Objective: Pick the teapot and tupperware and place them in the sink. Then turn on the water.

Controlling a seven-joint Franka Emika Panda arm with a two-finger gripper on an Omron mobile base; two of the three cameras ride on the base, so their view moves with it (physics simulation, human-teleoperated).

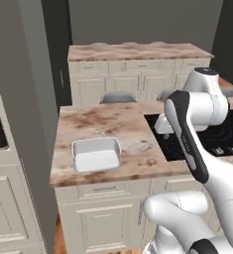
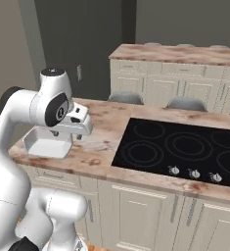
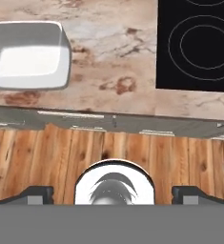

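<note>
Tupperware (image 1: 96, 155) on counter (image 1: 103, 124) looks empty; pincer (image 3: 113, 193) open.

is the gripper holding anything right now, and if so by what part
Nothing is held. The gripper is open, its fingers wide apart with only floor and my own white base between them; the tupperware sits untouched on the counter.

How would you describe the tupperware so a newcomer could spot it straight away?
Start at the brown marbled stone counter of the kitchen island and find the black glass cooktop set into it. On the bare stretch of stone beside the cooktop sits the white translucent rectangular plastic tupperware, near the front edge. It is shallow, round-cornered and open-topped, the one loose item there.
</note>
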